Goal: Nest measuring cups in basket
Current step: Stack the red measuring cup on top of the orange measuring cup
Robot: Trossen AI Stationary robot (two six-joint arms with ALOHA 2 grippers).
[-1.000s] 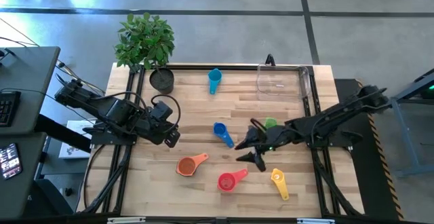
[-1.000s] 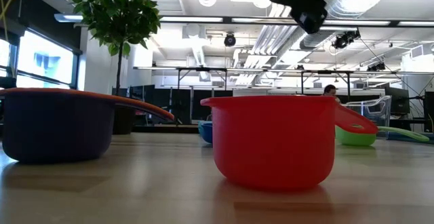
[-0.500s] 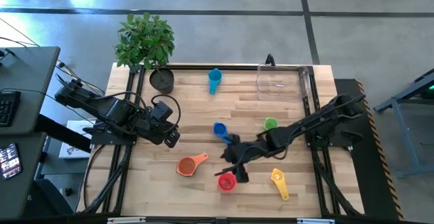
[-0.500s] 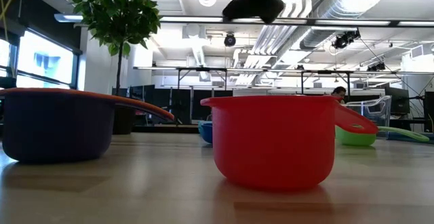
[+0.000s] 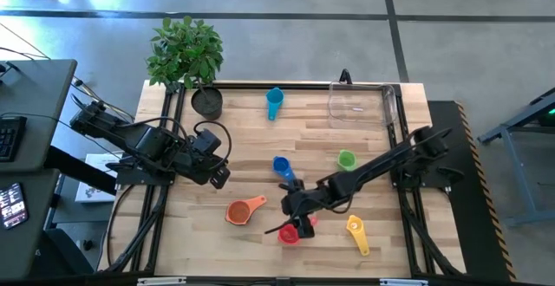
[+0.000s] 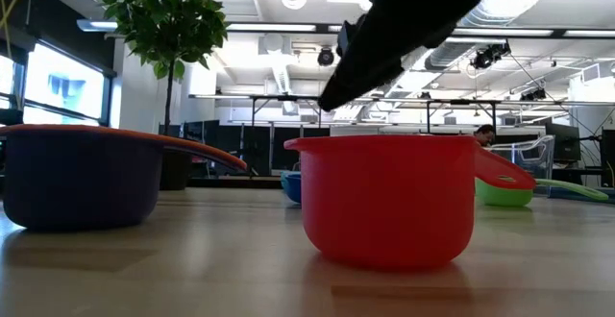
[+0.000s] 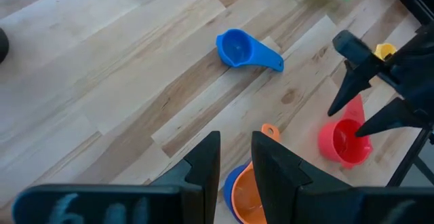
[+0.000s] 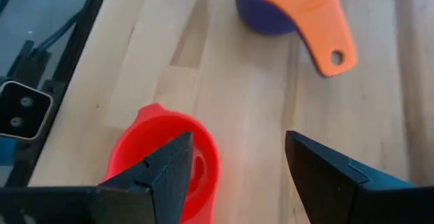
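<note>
Red cup — orange cup — blue cup — green cup.

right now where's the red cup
The red cup sits near the table's front edge in the high view, between the orange cup and yellow cup, with the open right gripper directly over it.

- Red measuring cup: in the high view partly hidden under the right end effector; in the right wrist view its near part is cut off by the frame edge.
- Purple cup: mostly hidden under the orange cup nested in it.
- Basket: in the low view partly hidden behind the red cup's handle.
- Left end effector: fingertips alone visible in its wrist view.
</note>
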